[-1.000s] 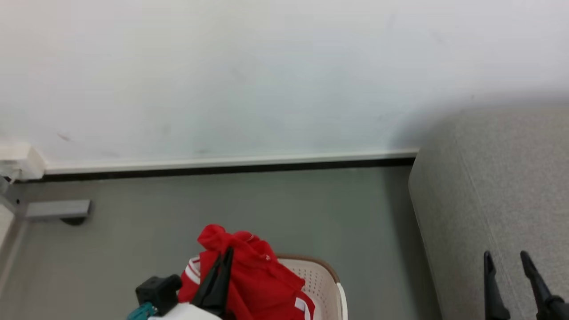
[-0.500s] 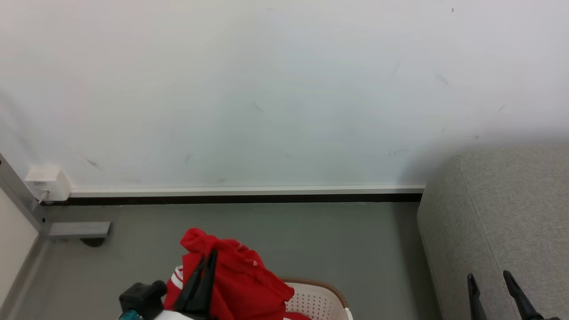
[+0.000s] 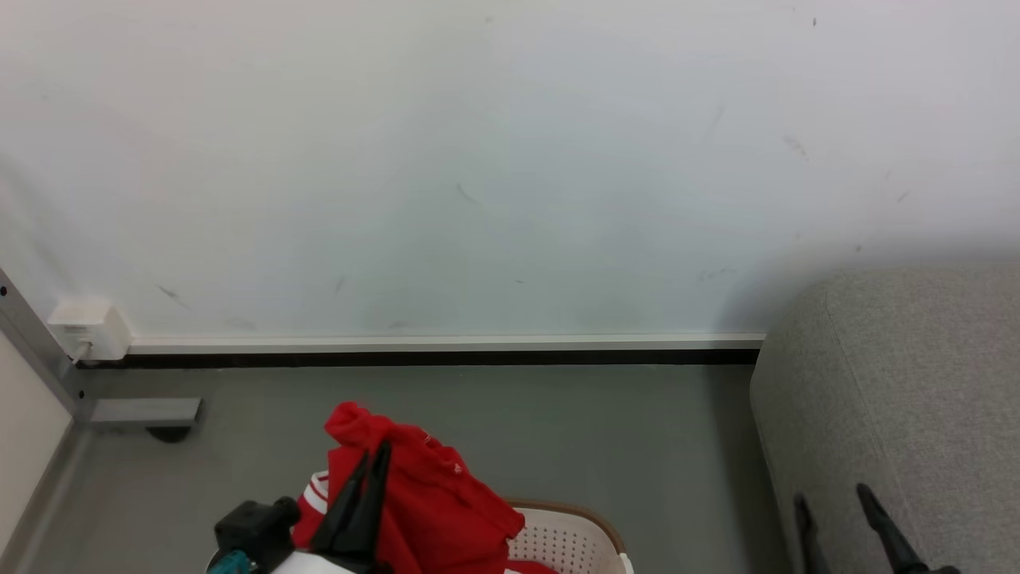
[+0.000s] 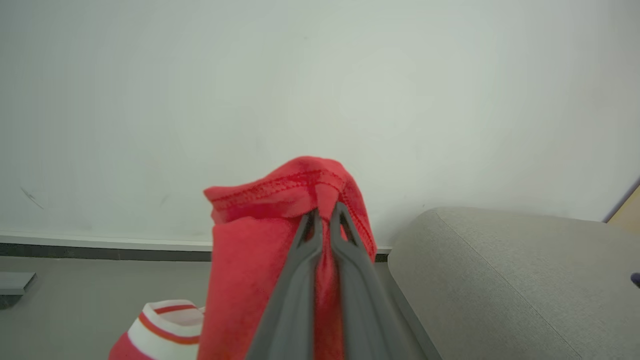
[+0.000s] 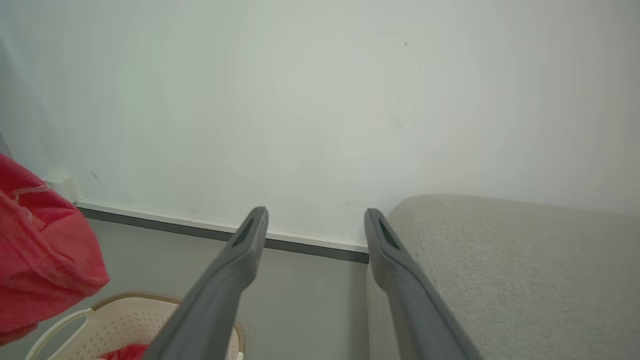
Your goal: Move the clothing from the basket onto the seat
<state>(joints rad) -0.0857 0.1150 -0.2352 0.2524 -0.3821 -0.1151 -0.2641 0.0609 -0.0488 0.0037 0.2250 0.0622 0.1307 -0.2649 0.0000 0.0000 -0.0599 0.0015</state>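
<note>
My left gripper [image 3: 376, 456] [image 4: 326, 212] is shut on a fold of the red clothing [image 3: 430, 502] [image 4: 260, 250], holding it bunched above the cream basket [image 3: 570, 538] at the bottom of the head view. A white-striped cuff [image 4: 167, 325] hangs lower left in the left wrist view. More red fabric [image 5: 122, 352] lies inside the basket [image 5: 120, 320] in the right wrist view. The grey seat [image 3: 900, 399] [image 4: 500, 280] [image 5: 510, 270] stands to the right. My right gripper [image 3: 833, 498] [image 5: 315, 217] is open and holds nothing, in front of the seat's near end.
A white wall with a white-and-black skirting [image 3: 438, 351] runs behind. Grey floor [image 3: 598, 430] lies between basket and seat. At the left stand a white wall box [image 3: 88, 327], a grey metal post [image 3: 36, 351] and its foot bracket [image 3: 143, 413].
The head camera tilted up early, so everything slid down the picture. Since half a second ago my right gripper has shifted left. The left gripper keeps its hold on the clothing.
</note>
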